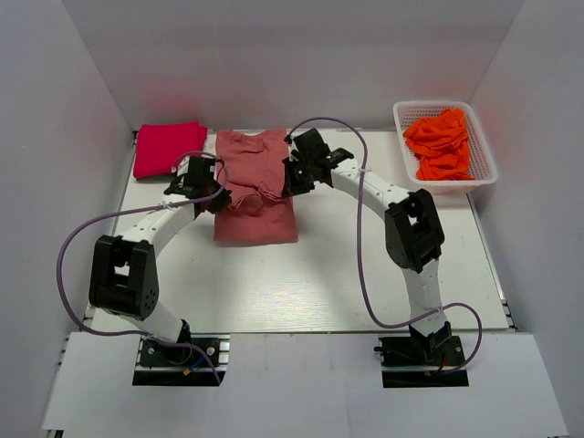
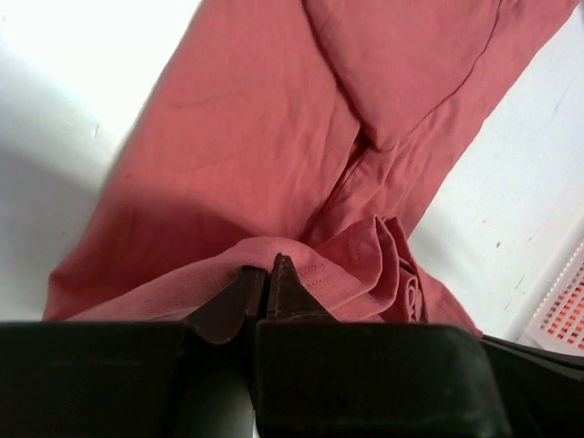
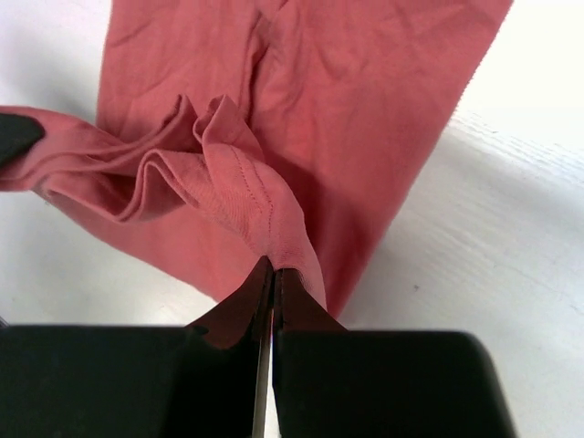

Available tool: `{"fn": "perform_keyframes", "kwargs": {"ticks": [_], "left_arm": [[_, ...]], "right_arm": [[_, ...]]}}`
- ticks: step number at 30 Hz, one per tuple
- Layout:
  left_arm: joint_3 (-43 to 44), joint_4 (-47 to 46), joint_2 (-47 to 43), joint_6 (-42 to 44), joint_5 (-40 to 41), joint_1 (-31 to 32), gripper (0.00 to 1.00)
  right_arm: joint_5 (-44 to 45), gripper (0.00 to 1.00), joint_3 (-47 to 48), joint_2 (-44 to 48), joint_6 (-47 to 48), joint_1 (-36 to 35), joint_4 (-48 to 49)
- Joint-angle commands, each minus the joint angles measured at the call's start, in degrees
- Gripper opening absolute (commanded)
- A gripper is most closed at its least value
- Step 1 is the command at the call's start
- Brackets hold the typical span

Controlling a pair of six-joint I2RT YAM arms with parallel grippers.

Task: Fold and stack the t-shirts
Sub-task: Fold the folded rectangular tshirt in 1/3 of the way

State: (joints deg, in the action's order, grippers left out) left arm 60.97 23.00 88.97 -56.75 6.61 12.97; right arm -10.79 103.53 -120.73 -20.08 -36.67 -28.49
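Top external view: the dusty salmon-pink t-shirt point(image 1: 260, 214) lies in the middle of the table point(image 1: 365, 274), towards its far side. It looks narrowed lengthwise, and its midsection is bunched up between the two arms. The left gripper point(image 2: 269, 278) is pinched almost closed on a fold of cloth at the shirt's left edge. The right gripper point(image 3: 272, 274) is clamped tight on a hemmed fold at its right edge.

Beyond it, the crimson-pink t-shirt point(image 1: 169, 148) lies as a neat folded block at the far left corner, so that one seems finished. The orange t-shirts point(image 1: 444, 144) sit heaped and unfolded in the white basket point(image 1: 401, 114) at the far right. I judge the job under halfway: the salmon shirt is mid-fold, and the orange ones and the stacking remain.
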Motion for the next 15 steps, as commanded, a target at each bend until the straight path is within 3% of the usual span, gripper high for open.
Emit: {"fn": "perform_keyframes", "kwargs": {"ticks": [1, 15], "left_arm": [[3.4, -3.0, 0.9, 1.1, -0.5, -1.1, 0.00], [6.8, -6.9, 8.3, 2.5, -3.9, -4.9, 0.00]], "right_arm": [[-1.4, 0.00, 4.0, -1.2, 1.1, 1.1, 0.6], [-5.0, 0.00, 5.2, -5.7, 1.9, 4.1, 8.6]]}}
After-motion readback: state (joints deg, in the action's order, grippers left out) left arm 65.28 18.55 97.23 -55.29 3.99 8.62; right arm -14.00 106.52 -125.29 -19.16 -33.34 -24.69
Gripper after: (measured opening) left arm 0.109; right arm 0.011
